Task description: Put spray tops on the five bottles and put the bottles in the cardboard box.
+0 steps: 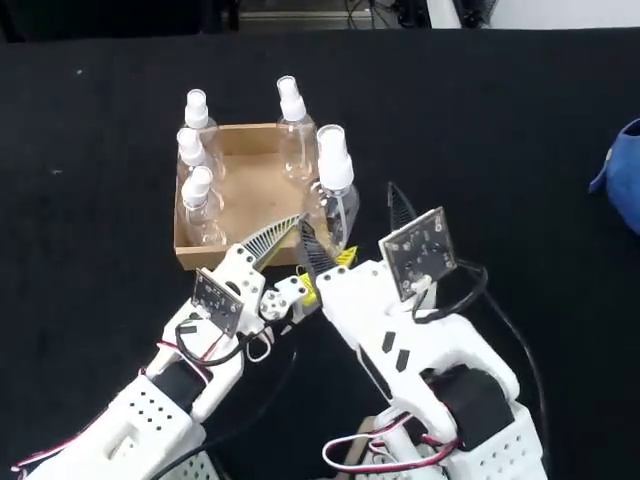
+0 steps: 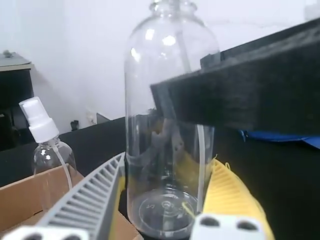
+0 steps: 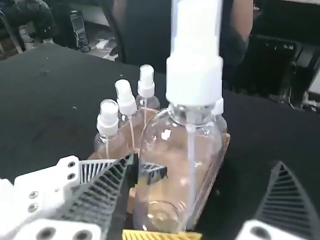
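The fifth bottle (image 1: 335, 195), with its spray top (image 3: 194, 65) fitted, is held in the air near the front right corner of the cardboard box (image 1: 250, 190). The left gripper (image 2: 167, 162) has its grey and yellow jaws closed on the bottle's lower body. The right gripper (image 3: 206, 161) has its black jaws spread wide on either side of the bottle, apparently touching nothing. Four capped bottles (image 1: 200, 190) occupy the box's left side and far corner.

To place the bottle well:
- Close the right gripper on the bottle first, before the left lets go.
- Carry the base over the wall.
- Lower it vertically onto bare floor.
- Release only once it is seated.
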Robot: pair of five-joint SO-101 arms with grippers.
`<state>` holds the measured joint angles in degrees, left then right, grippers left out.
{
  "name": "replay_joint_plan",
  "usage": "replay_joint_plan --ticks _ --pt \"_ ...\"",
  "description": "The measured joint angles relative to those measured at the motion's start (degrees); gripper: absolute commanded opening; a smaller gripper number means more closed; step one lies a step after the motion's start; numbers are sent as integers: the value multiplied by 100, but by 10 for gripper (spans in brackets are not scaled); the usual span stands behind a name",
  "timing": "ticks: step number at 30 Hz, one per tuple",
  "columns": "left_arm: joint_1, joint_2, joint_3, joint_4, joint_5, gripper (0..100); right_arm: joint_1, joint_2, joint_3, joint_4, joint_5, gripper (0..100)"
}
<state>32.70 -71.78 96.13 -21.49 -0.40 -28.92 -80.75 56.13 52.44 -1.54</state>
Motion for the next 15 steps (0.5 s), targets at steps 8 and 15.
replay_joint_plan --ticks 8,15 --pt "273 0 0 0 18 30 273 -88 -176 510 -9 360" --pt "396 0 0 0 0 30 290 -88 -176 545 9 326"
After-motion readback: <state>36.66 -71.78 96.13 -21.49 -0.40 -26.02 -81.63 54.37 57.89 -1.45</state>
